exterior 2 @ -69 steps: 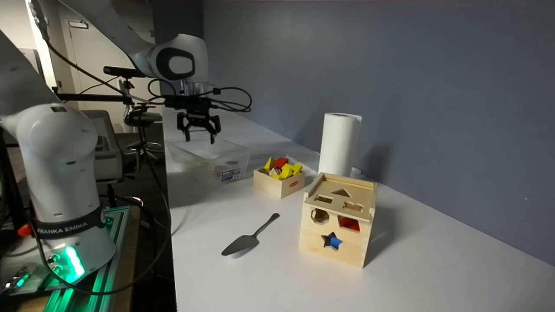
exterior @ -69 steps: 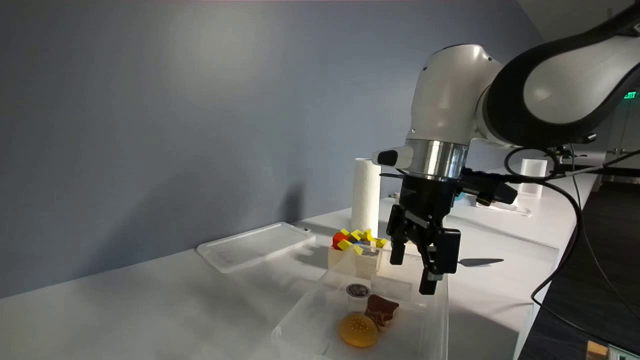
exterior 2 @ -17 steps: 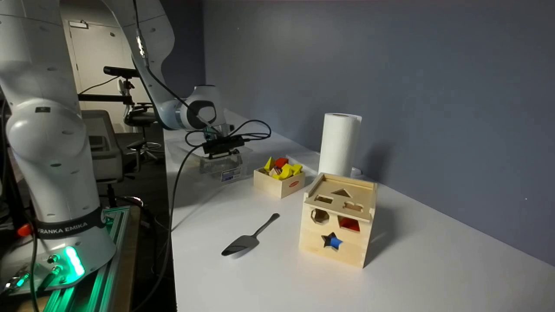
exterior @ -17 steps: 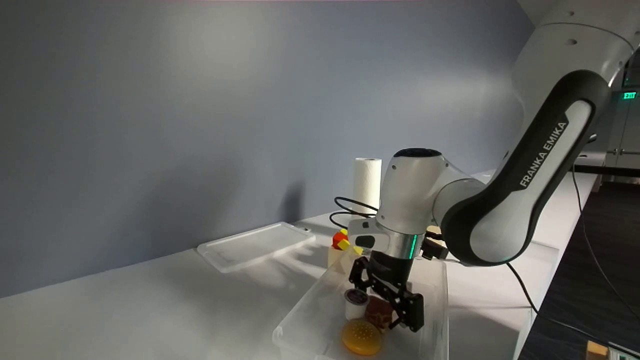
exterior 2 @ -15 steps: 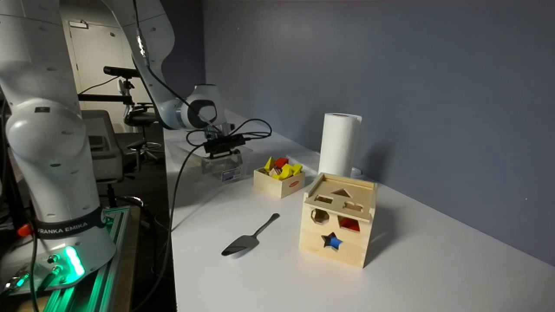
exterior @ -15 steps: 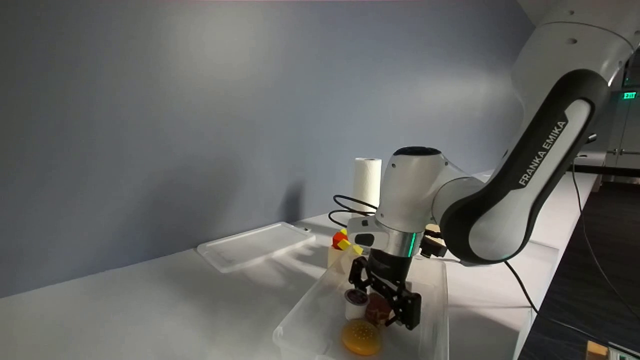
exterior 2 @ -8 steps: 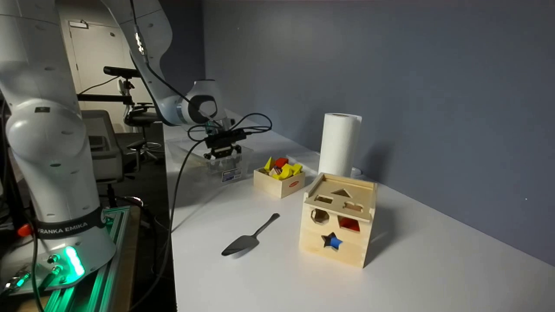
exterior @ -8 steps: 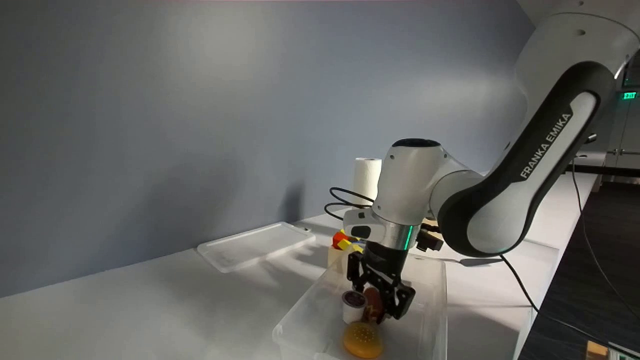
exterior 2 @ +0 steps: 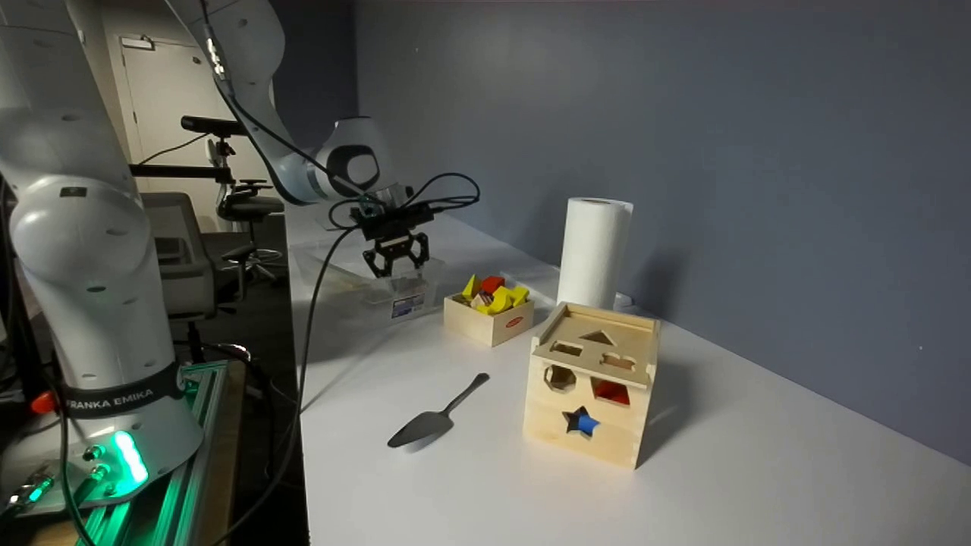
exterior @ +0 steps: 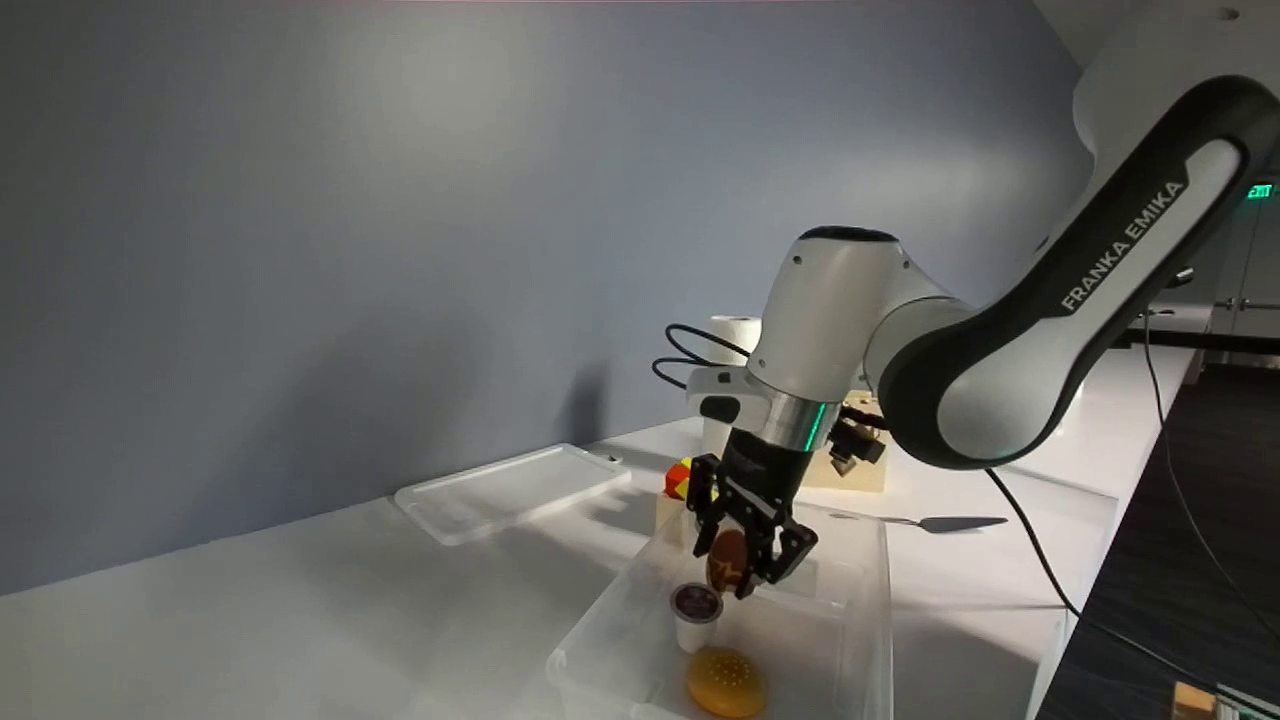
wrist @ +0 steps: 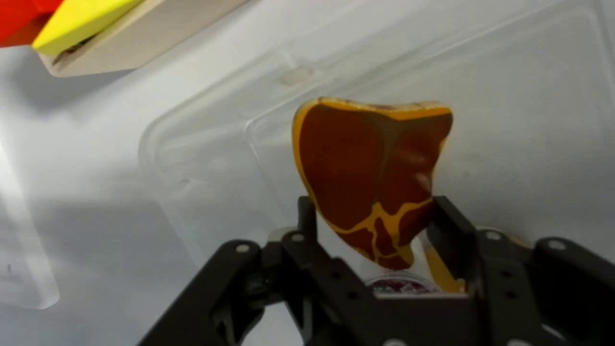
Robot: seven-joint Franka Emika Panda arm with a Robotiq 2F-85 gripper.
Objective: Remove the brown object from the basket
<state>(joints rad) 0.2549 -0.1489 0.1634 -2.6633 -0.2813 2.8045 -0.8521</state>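
Note:
The brown object [wrist: 365,154], a dark reddish-brown toy steak with a yellow edge, is pinched between the two fingers [wrist: 449,230] in the wrist view. My gripper [wrist: 372,206] is shut on it near its narrow end. In an exterior view the brown object [exterior: 727,560] hangs from the black gripper, off the floor of the basket [exterior: 815,645], a clear plastic tub. Whether its lower end is still below the rim I cannot tell. My gripper [exterior 2: 400,269] also stands over the basket [exterior 2: 345,299] in an exterior view, where the object is hard to make out.
Inside the basket stand a white cup with a dark lid [exterior: 697,612] and an orange bun [exterior: 727,682]. Close by are a wooden box of coloured blocks [exterior 2: 485,322], a flat clear tray [exterior: 515,492], a paper towel roll [exterior 2: 595,254], a cake server [exterior 2: 425,426] and a wooden shape cube [exterior 2: 588,394].
The jaws have closed on the brown object, which has tipped up from lying flat. Gripper and object have risen off the basket floor. The white cup has shifted slightly.

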